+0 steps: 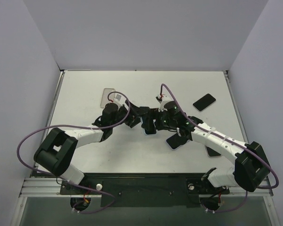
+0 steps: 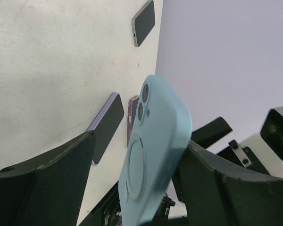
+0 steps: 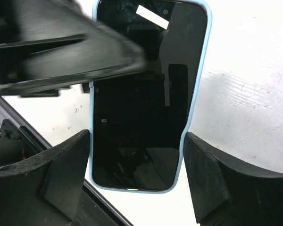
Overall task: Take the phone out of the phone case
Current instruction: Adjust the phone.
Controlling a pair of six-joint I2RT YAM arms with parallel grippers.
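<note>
A phone with a black screen (image 3: pixel 141 94) sits in a light blue case (image 3: pixel 196 89), held up above the table between both arms in the top view (image 1: pixel 150 132). My right gripper (image 3: pixel 137 137) is shut on the case's two long sides near its lower end, and the rim bends in at the right finger (image 3: pixel 212 174). The left wrist view shows the case's back (image 2: pixel 153 141) with its camera holes and round ring. My left gripper (image 2: pixel 139 141) straddles the case's upper end. One finger (image 2: pixel 212 179) touches the case; the other finger (image 2: pixel 61 174) stands apart.
Loose phones lie on the white table (image 1: pixel 85 89): a black one (image 1: pixel 204 101) at the back right, a dark one (image 1: pixel 177 140) under my right arm, another (image 1: pixel 212 150) beside it. A pale case (image 1: pixel 107 97) lies back left. Purple cables loop over both arms.
</note>
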